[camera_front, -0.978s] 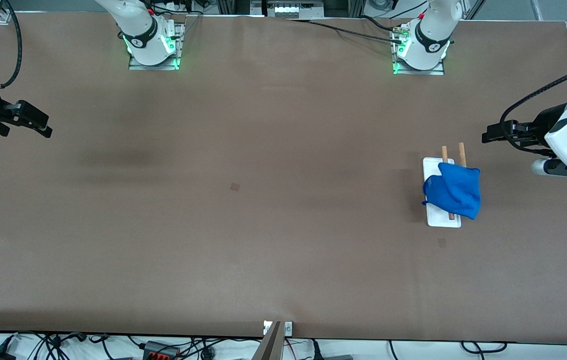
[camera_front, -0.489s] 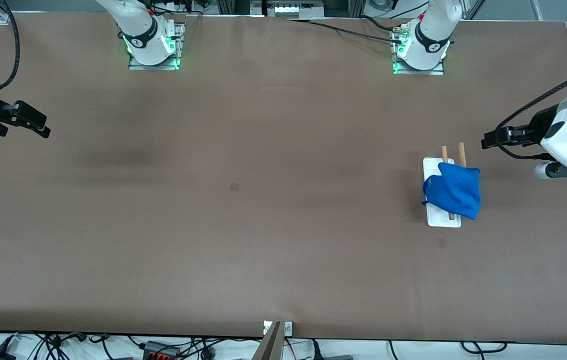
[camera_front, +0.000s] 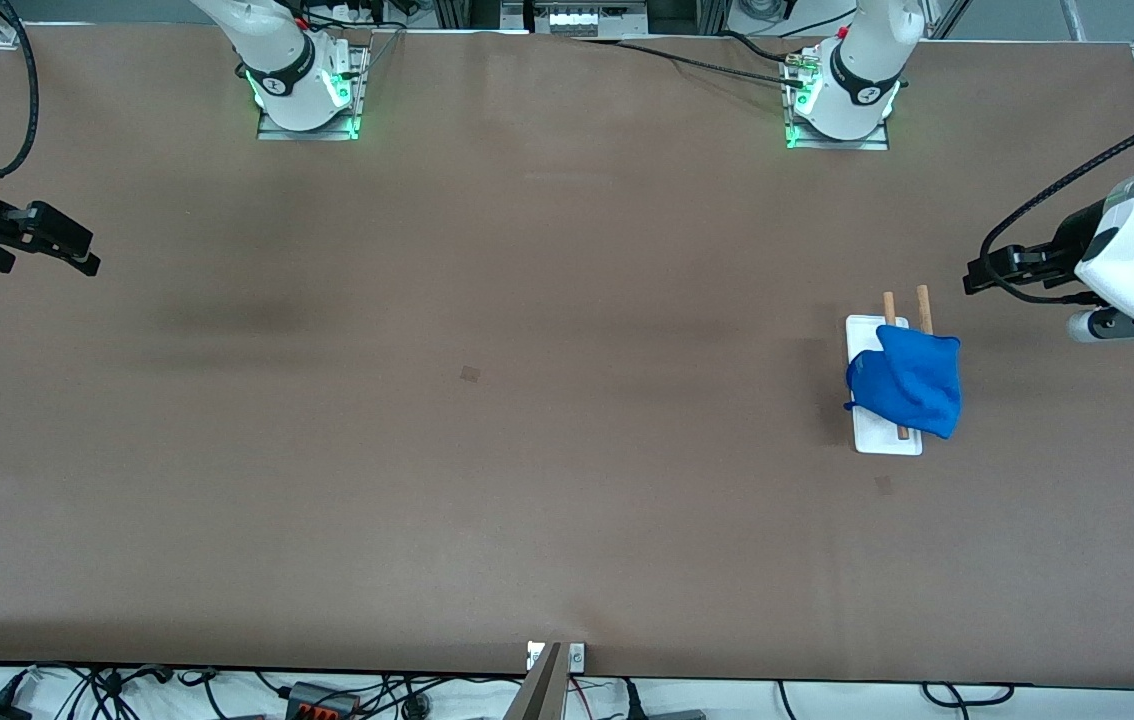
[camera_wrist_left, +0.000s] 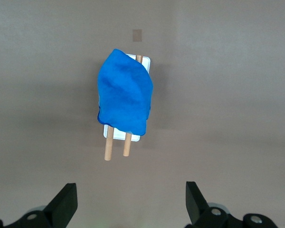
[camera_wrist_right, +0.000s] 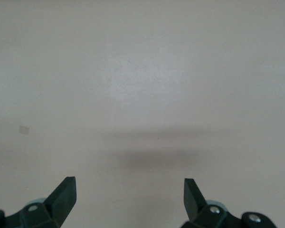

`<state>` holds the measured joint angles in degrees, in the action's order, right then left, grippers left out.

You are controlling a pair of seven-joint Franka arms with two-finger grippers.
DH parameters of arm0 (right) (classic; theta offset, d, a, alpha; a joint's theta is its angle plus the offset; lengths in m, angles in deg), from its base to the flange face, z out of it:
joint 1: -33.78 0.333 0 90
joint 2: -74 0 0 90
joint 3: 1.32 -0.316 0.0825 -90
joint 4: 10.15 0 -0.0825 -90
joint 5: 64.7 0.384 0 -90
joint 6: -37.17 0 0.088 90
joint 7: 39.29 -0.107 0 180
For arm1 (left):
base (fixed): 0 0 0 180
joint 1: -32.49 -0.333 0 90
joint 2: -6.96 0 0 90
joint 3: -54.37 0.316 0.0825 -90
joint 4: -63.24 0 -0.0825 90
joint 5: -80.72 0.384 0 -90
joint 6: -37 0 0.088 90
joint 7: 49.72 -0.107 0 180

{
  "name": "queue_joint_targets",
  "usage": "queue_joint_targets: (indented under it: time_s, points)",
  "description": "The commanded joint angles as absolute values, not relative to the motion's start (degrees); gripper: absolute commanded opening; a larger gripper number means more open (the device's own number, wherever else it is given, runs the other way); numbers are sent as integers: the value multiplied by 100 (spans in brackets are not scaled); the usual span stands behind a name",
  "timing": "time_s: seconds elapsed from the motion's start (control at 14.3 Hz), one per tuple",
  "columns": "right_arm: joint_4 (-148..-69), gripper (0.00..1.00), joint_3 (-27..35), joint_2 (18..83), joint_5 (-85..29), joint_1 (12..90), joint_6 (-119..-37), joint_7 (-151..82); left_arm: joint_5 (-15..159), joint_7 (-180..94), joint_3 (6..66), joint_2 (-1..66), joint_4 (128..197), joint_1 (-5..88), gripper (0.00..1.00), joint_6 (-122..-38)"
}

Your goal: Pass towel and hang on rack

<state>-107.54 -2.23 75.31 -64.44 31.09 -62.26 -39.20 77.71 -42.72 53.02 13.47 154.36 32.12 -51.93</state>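
1. The towel point(camera_front: 905, 390) is hanging over the rack point(camera_front: 885, 440) toward the left arm's end of the desk point(camera_front: 527, 420), bunched into a soft, rumpled blue mound that is covering most of the rods and spilling past the base's edge on the side toward the left arm's end.
2. The rack is standing flat on the desk, its white rectangular base running lengthwise from near to far; its two parallel light-brown wooden rods point(camera_front: 923, 305) are lying along that same long axis, their bare tips sticking out of the cloth at the end farther from the front camera.
3. The left wrist view is showing what the front view is not: the towel point(camera_wrist_left: 123, 97) as a smooth, matte fold with one pointed corner, both rod ends point(camera_wrist_left: 126, 147) reaching past the short edge of the rack point(camera_wrist_left: 118, 135), and a small darker square patch point(camera_wrist_left: 137, 35) lying on the desk just past the rack's covered end.
4. The left gripper point(camera_front: 972, 278) is hovering over the desk near the rack, toward the left arm's end of it and apart from the towel; in its own wrist view the left gripper point(camera_wrist_left: 131, 202) is showing its black fingers point(camera_wrist_left: 66, 202) spread wide with nothing between them.
5. The right gripper point(camera_front: 87, 255) is waiting over the right arm's end of the desk, well apart from the rack; its wrist view is showing the right gripper point(camera_wrist_right: 128, 197) with fingers point(camera_wrist_right: 64, 194) spread wide over bare brown surface.
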Motion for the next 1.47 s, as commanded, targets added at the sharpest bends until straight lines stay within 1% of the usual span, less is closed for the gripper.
queue_joint_targets:
  time_s: [0.0,0.28,0.42,0.63,0.84,1.4]
  points:
    - [-10701,100,-308,7549,-6461,2974,-6083,-3850,7888,-4331,5376,1285,15605,3337,100,-5344]
    - [-10701,100,-307,7558,-6461,2991,-5898,-3841,7836,-4304,5367,1268,15579,3258,100,-5344]
    - [-10701,100,-316,7576,-6513,3000,-5811,-3868,7870,-4304,5367,1276,15561,3258,100,-5492]
    - [-10710,100,-325,7585,-6514,3000,-5740,-3859,7879,-4129,5366,1259,15561,3249,100,-5371]
    - [-10701,100,-334,7585,-6514,3000,-5731,-3868,7870,-4006,5402,1250,15377,3249,100,-5256]
    - [-10710,100,-351,7611,-6514,3017,-5722,-3859,7914,-3979,5349,1250,15351,3223,100,-5326]
